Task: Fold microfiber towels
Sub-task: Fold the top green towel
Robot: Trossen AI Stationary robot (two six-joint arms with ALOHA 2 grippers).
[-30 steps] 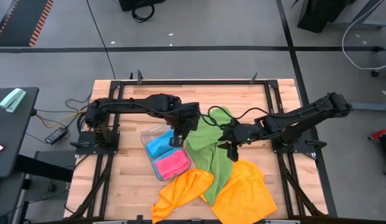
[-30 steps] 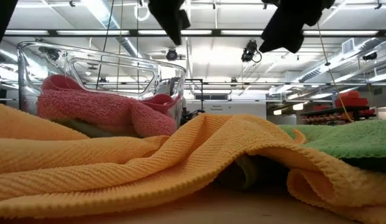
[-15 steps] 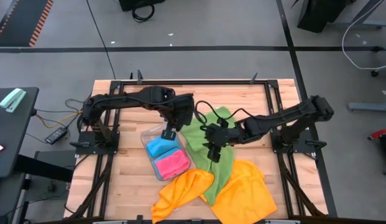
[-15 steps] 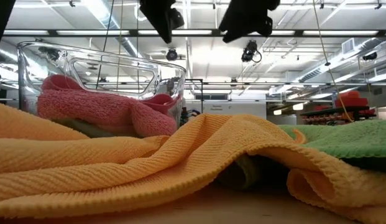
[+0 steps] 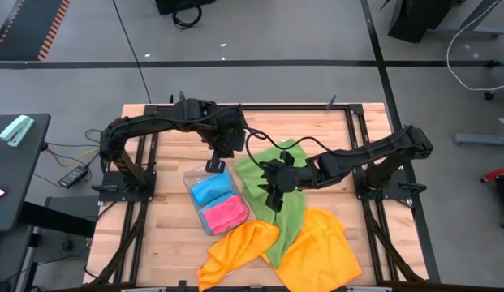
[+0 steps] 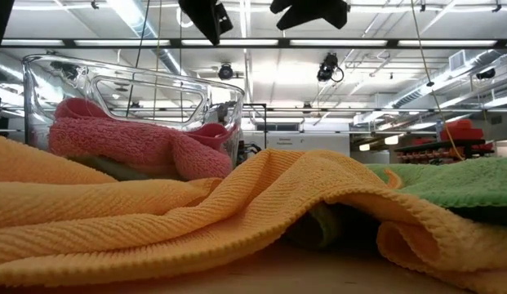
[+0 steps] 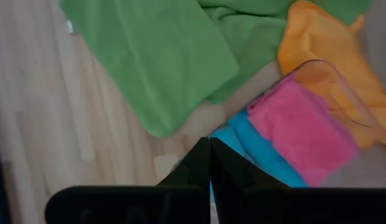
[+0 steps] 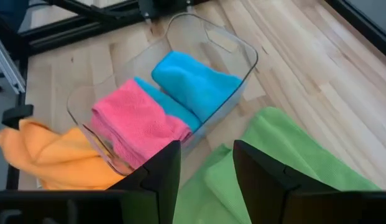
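A clear plastic tray (image 5: 194, 175) holds a folded blue towel (image 5: 209, 188) and a folded pink towel (image 5: 225, 214). A green towel (image 5: 284, 217) lies crumpled on the table to the tray's right. Two orange towels (image 5: 235, 247) (image 5: 325, 253) lie loose near the front edge. My left gripper (image 5: 213, 165) hangs shut above the tray's far end and holds nothing; its shut fingers (image 7: 209, 163) show over the blue towel (image 7: 261, 158). My right gripper (image 5: 272, 197) hovers open above the green towel (image 8: 286, 149), with nothing between its fingers.
A black metal frame (image 5: 252, 106) runs along the table's far edge and sides. The bare wood at the far left (image 5: 166, 134) and far right (image 5: 333, 130) has free room. In the low view the orange towel (image 6: 196, 212) fills the foreground in front of the tray (image 6: 155, 77).
My left gripper has risen and moved a little toward the table's far edge, still over the tray's far end. My right gripper has risen and gone toward the table's left, over the green towel. The towels lie as before.
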